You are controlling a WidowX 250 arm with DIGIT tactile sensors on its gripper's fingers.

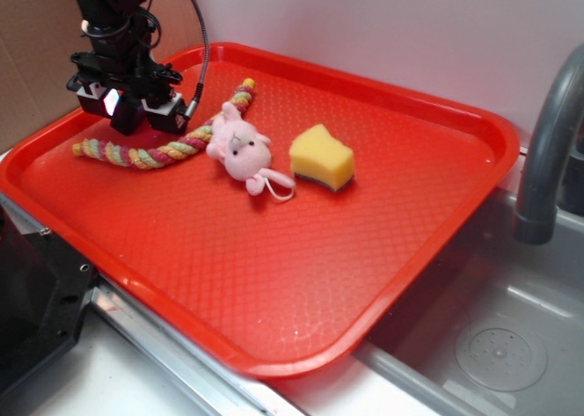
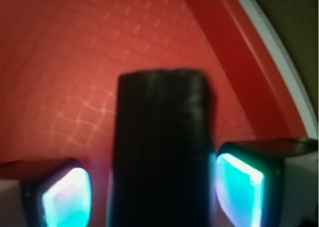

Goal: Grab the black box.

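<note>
The black box point(image 2: 162, 137) is a small dark block standing on the red tray point(image 1: 274, 243) near its far left corner. In the exterior view the black box point(image 1: 128, 117) shows only as a dark piece between the fingers. My gripper point(image 1: 128, 110) is lowered over it, one finger on each side. In the wrist view my gripper point(image 2: 154, 197) straddles the box with its glowing pads point(image 2: 65, 197) apart. A strip of red tray shows between the left pad and the box, while the right pad sits very close to it. The jaws are open.
A multicoloured rope point(image 1: 146, 153) lies just in front of the gripper, a pink plush toy point(image 1: 239, 150) beside it and a yellow sponge point(image 1: 322, 157) mid-tray. The tray rim point(image 2: 249, 57) runs close on the right. A grey faucet point(image 1: 547, 133) and sink point(image 1: 493, 343) lie right; a black casing point(image 1: 32, 306) lower left.
</note>
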